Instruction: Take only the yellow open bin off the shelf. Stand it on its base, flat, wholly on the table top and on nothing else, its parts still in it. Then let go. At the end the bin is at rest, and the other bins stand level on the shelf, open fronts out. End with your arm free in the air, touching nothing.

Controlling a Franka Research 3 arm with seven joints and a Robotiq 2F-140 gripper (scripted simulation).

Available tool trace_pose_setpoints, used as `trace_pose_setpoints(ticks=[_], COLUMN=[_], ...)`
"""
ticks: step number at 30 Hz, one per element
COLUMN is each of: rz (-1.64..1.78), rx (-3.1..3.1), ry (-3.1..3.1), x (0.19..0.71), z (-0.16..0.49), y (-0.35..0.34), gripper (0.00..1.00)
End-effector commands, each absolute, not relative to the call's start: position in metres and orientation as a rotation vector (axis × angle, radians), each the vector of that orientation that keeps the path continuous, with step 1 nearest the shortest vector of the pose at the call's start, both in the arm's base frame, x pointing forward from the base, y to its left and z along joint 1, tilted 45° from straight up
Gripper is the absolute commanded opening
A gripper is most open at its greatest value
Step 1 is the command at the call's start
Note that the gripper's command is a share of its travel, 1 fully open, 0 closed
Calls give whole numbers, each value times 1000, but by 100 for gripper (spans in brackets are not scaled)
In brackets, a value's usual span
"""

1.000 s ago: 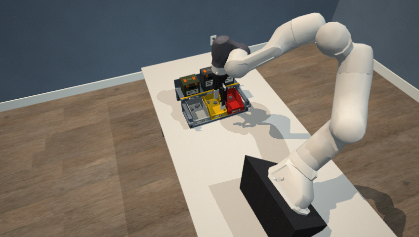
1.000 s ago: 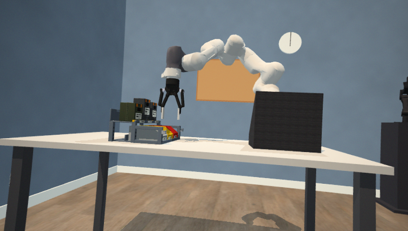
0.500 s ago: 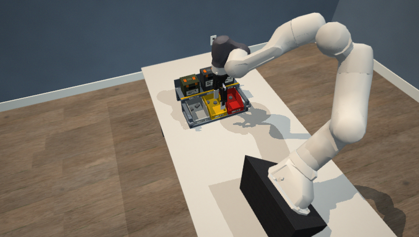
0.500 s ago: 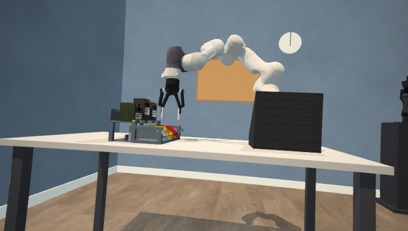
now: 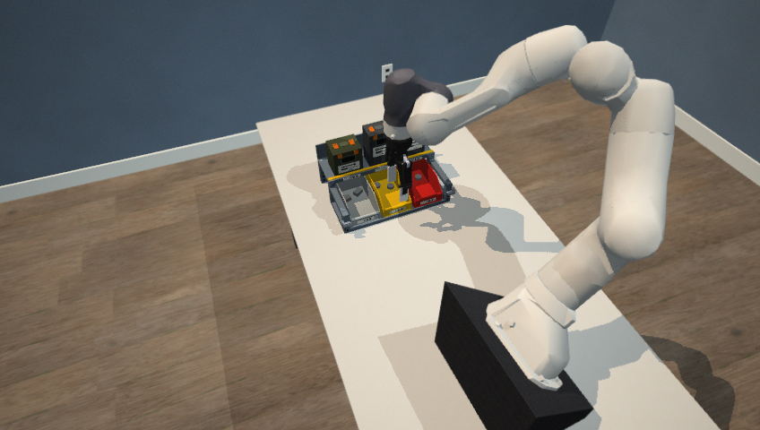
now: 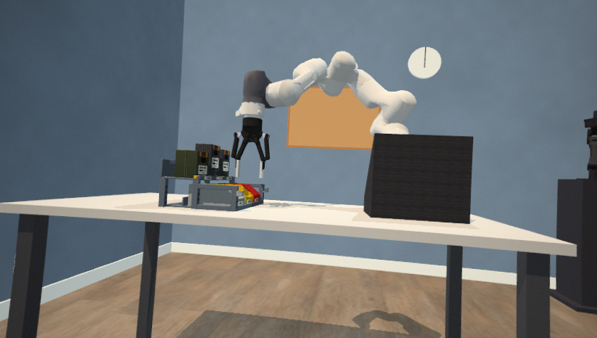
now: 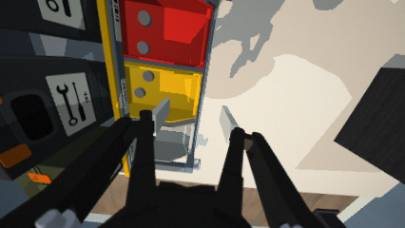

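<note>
Hanging partly spread with nothing between them, the fingers of the gripper (image 6: 250,170) sit in free air above the shelf's lower tier, clear of every bin. From the wrist view one pad lies over the side edge of the yellow bin (image 5: 391,194) while the other lies over bare table top beyond the shelf's front rail. The yellow bin sits in the middle slot of the lower tier, between the grey bin (image 5: 358,202) and the red bin (image 5: 425,184), its side walls just beside theirs. Its long axis runs from the back of the shelf (image 5: 322,173) toward the front, its open front facing outward, two grey parts (image 7: 144,83) resting inside. Dark boxes (image 5: 344,153) occupy the upper tier behind the gripper. In front of the shelf the table (image 5: 367,288) stretches toward the black pedestal (image 5: 469,340) carrying the arm.
</note>
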State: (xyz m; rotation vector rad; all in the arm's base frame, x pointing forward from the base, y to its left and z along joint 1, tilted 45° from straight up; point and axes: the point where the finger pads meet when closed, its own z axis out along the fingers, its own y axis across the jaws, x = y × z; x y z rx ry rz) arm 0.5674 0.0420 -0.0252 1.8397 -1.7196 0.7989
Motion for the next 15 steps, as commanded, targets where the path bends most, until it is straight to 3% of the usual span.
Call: trace_pose_setpoints(ticks=[1, 15], rz=[800, 797], rx=[1832, 1832], ry=[-1730, -1727], x=[569, 571], z=[-38, -57], y=[28, 9], gripper=[57, 57])
